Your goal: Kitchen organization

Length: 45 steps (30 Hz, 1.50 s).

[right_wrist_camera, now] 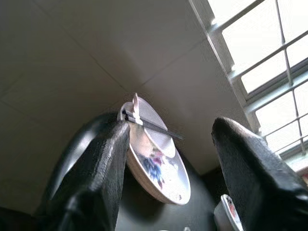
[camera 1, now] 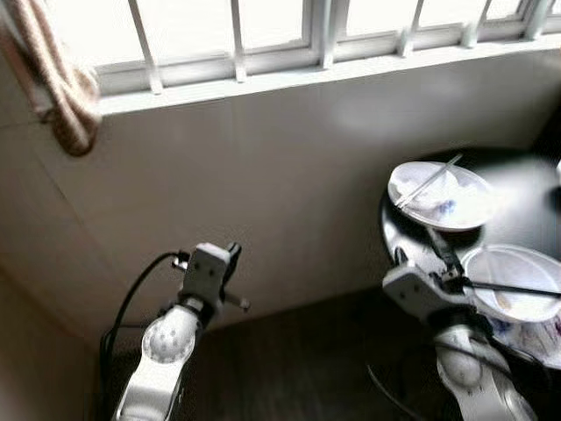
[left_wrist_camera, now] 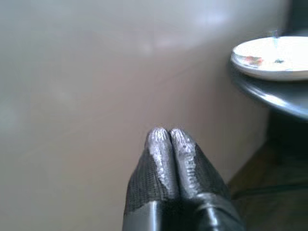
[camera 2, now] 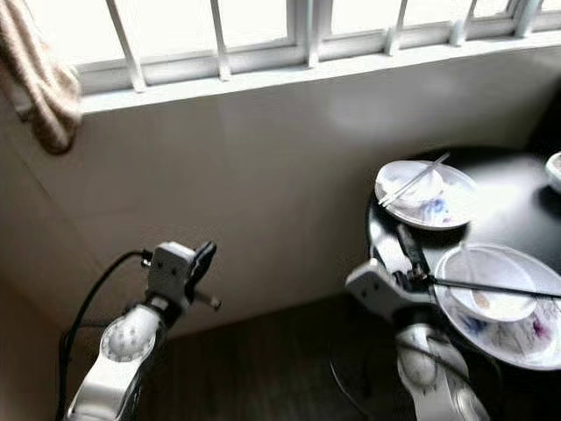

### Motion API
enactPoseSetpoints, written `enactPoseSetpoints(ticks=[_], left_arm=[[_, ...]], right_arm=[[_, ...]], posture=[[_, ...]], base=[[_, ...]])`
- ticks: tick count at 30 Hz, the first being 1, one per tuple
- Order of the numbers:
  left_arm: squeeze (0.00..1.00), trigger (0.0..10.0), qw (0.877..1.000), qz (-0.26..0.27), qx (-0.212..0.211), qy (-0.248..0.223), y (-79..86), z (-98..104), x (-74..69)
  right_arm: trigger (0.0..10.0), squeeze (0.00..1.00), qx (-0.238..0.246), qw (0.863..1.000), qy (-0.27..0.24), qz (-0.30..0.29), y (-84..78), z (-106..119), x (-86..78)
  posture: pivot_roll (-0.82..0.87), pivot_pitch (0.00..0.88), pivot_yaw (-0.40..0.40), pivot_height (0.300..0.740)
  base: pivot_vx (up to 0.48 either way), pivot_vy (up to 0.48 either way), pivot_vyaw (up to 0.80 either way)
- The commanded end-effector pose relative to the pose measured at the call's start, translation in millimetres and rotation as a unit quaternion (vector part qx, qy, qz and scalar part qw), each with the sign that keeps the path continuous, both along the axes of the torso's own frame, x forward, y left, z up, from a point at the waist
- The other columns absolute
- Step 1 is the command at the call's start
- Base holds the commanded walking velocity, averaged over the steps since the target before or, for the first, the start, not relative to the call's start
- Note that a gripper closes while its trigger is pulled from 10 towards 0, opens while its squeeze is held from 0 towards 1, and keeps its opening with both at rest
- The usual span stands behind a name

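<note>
**Left eye view: dish handling at the round surface**

We hold the left claw [camera 1: 233,253] clenched on nothing, raised before the tiled wall [camera 1: 263,193], well apart from the dishes. We hold the right claw [right_wrist_camera: 168,144] released, fingers spread, at the edge of the dark surface [camera 1: 526,197]. Just beside it a bowl [camera 1: 513,281] sits nested on a patterned plate [camera 2: 526,338], a chopstick [camera 2: 500,287] laid across. A farther plate [camera 1: 443,195] carries more chopsticks. We judge these dishes rigid, glazed, slippery and breakable; grip at the rim, after removing loose chopsticks.
</note>
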<state>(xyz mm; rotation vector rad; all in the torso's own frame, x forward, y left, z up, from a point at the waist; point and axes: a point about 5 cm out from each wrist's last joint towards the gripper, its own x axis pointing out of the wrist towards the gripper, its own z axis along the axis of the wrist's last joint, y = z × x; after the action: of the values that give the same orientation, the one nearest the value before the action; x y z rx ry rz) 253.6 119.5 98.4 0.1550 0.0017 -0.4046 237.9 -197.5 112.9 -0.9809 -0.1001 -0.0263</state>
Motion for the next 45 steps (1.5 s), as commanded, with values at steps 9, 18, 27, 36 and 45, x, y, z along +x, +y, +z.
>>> enactPoseSetpoints(ticks=[9,18,27,36,45], left_arm=[[0.00,10.0,1.000,0.005,0.004,0.000,7.9,0.3,-1.6],[0.00,10.0,1.000,0.002,0.003,0.001,7.7,-0.2,-1.3],[0.00,10.0,1.000,-0.006,0.005,0.004,6.7,-1.0,-1.4],[0.00,10.0,1.000,-0.008,0.005,0.005,5.8,-1.8,-2.2],[0.00,10.0,1.000,-0.009,0.000,0.007,4.6,-1.7,-2.1]], right_arm=[[10.0,0.00,0.064,0.996,0.050,0.040,10.7,-6.3,-1.2],[10.0,0.00,0.053,0.993,0.107,-0.026,-9.9,-19.3,-3.7],[10.0,0.00,0.023,0.986,0.165,-0.006,-9.4,-29.1,-9.9],[10.0,0.00,0.007,0.984,0.179,-0.017,-15.2,-29.3,-8.6],[10.0,0.00,-0.067,0.983,0.168,-0.042,-26.3,-26.0,-9.5]], posture=[[-0.02,0.000,0.036,0.740],[-0.02,0.000,0.038,0.740],[-0.02,0.000,0.041,0.740],[-0.02,0.000,0.036,0.740],[-0.02,0.000,0.035,0.740]], base=[[0.000,0.000,0.00],[0.000,0.000,0.00],[0.000,0.000,0.00],[0.000,0.000,0.00],[0.000,0.000,0.00]])
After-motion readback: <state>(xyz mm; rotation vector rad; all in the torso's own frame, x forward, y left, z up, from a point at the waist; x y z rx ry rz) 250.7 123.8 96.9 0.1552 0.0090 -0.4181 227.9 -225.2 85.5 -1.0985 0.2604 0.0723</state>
